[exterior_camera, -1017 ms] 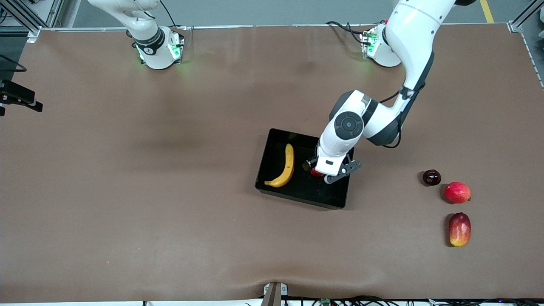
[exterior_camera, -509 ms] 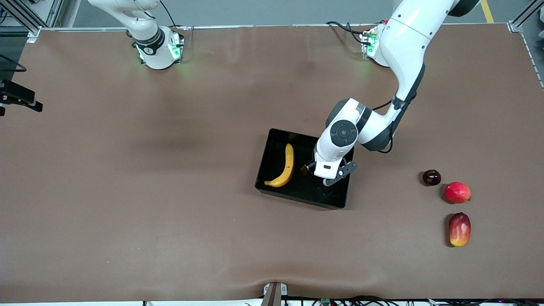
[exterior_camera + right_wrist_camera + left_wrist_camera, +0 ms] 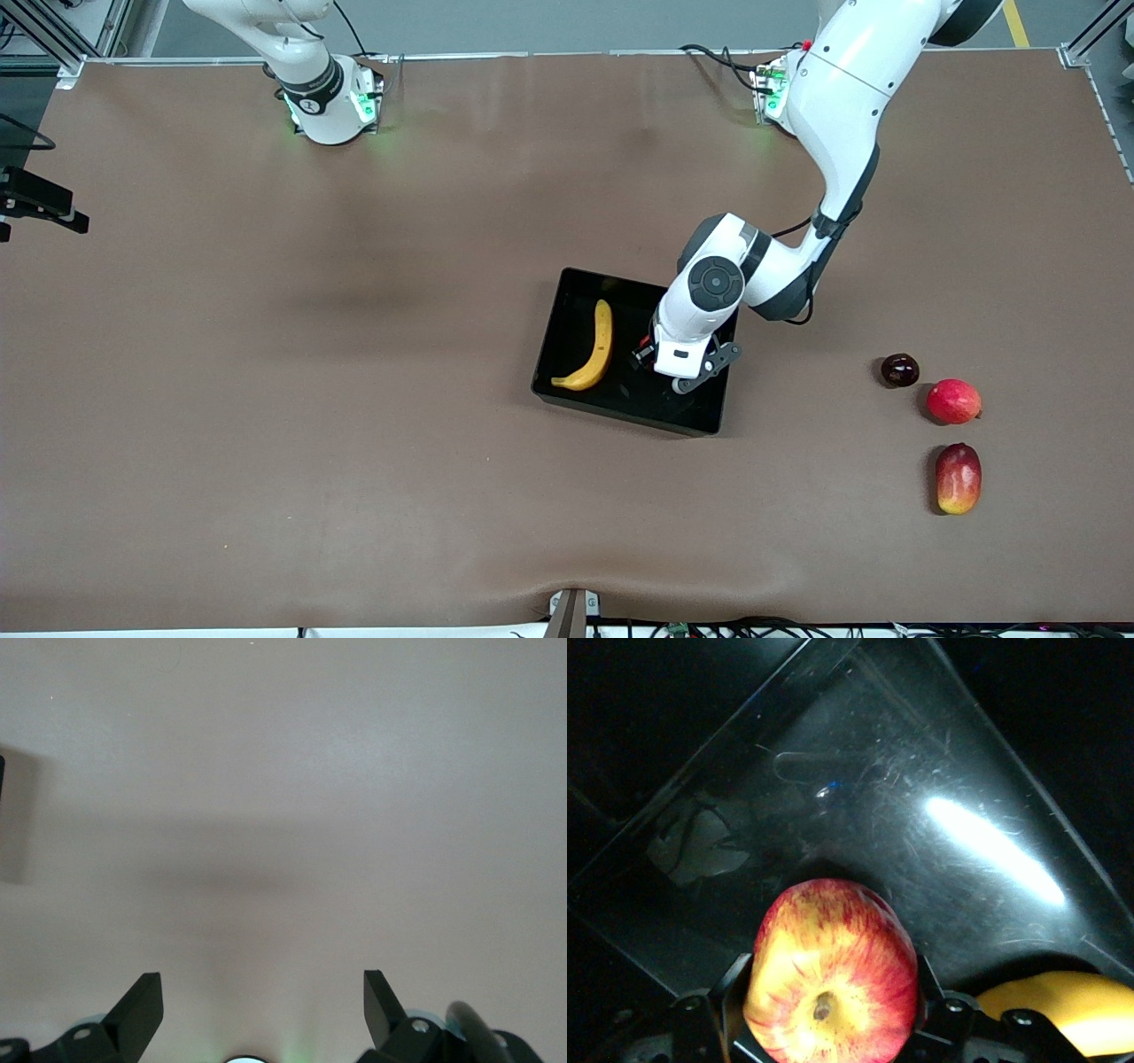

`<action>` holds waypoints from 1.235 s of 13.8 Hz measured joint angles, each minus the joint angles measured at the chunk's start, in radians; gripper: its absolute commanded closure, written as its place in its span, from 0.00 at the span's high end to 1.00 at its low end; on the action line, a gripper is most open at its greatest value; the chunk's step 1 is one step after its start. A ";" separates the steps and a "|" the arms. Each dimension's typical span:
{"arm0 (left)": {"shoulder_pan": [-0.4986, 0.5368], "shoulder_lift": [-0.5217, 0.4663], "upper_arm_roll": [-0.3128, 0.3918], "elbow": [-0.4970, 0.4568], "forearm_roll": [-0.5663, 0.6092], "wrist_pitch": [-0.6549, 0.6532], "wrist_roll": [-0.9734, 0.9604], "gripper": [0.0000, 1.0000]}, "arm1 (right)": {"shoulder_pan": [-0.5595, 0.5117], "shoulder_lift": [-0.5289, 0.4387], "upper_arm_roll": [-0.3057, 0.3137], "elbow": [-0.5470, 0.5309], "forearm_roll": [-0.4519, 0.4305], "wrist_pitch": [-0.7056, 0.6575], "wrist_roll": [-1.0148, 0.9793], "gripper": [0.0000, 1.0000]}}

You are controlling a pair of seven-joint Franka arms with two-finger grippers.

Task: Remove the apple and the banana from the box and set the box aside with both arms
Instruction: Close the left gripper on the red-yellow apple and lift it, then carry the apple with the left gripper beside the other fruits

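Note:
The black tray [image 3: 567, 292] lies mid-table with the yellow banana [image 3: 595, 350] in it. My left gripper [image 3: 657, 361] is low over the tray's floor beside the banana, shut on the red-and-yellow apple [image 3: 828, 983]. The wrist hides the apple in the front view. The left wrist view shows the fingers [image 3: 735, 992] on both sides of the apple, the glossy tray floor [image 3: 921, 771] below it and the banana's end [image 3: 1072, 1010]. My right gripper [image 3: 261, 1001] is open and empty over bare table near its base. It is only partly in the front view, and the right arm waits.
A dark plum [image 3: 899, 369], a round red fruit [image 3: 953, 400] and a red-yellow mango [image 3: 958, 478] lie toward the left arm's end of the table. The black thing at the left edge of the front view is my right gripper.
My left gripper has shifted a little toward the banana and lower into the tray, and the apple is now hidden under the wrist. The right arm has not moved.

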 measured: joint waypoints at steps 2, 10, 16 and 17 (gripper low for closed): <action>0.000 -0.018 0.001 0.015 0.000 -0.005 0.000 0.00 | 0.000 0.000 0.000 0.000 0.000 0.000 0.000 1.00; 0.049 -0.205 0.011 0.090 0.062 -0.227 0.087 0.00 | 0.000 0.000 0.000 0.000 0.000 0.002 0.000 1.00; 0.225 -0.213 0.015 0.080 0.063 -0.231 0.378 0.00 | 0.000 0.001 0.000 -0.001 0.000 0.002 0.000 1.00; 0.250 -0.209 0.015 0.076 0.064 -0.232 0.425 0.00 | 0.000 0.001 0.000 -0.001 0.000 0.002 0.000 1.00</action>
